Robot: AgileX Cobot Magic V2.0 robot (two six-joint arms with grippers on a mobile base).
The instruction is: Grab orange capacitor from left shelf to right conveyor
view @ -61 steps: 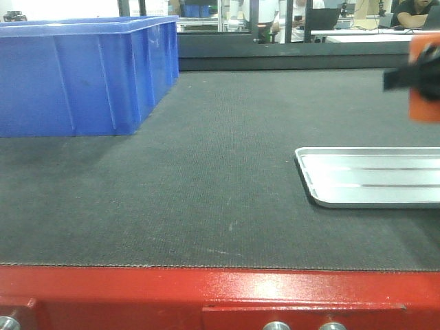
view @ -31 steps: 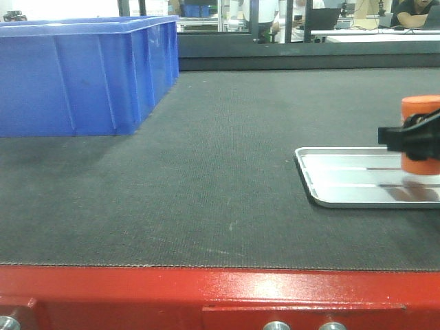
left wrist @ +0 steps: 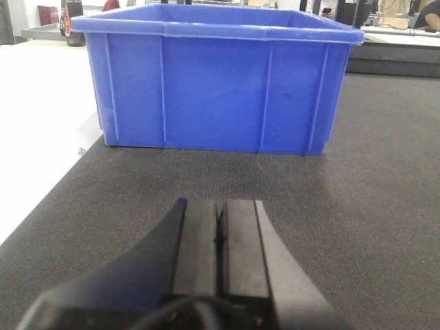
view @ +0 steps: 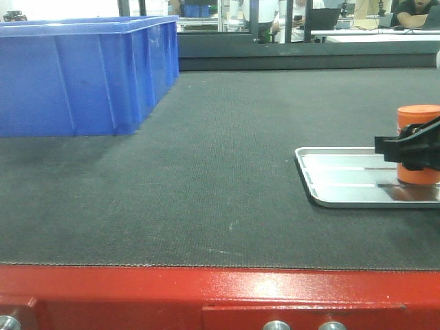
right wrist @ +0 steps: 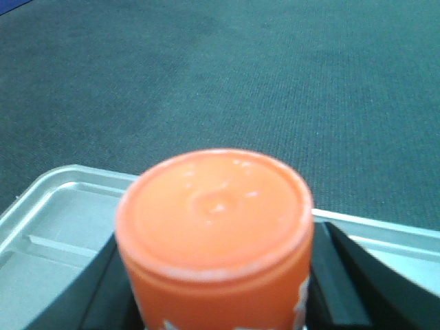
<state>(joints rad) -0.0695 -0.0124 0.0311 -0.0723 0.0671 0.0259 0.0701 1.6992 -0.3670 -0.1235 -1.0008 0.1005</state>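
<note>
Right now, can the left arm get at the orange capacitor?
Probably not easily: the orange capacitor is upright on the silver tray, already clamped by the right gripper, while the left gripper is shut near the blue bin.

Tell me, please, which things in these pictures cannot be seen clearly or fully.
- Orange capacitor: its base is cut off in the right wrist view; in the front view the right gripper covers its middle.
- Silver tray: the front view's edge cuts its right side.
- Blue bin: its inside is hidden by its walls.
</note>
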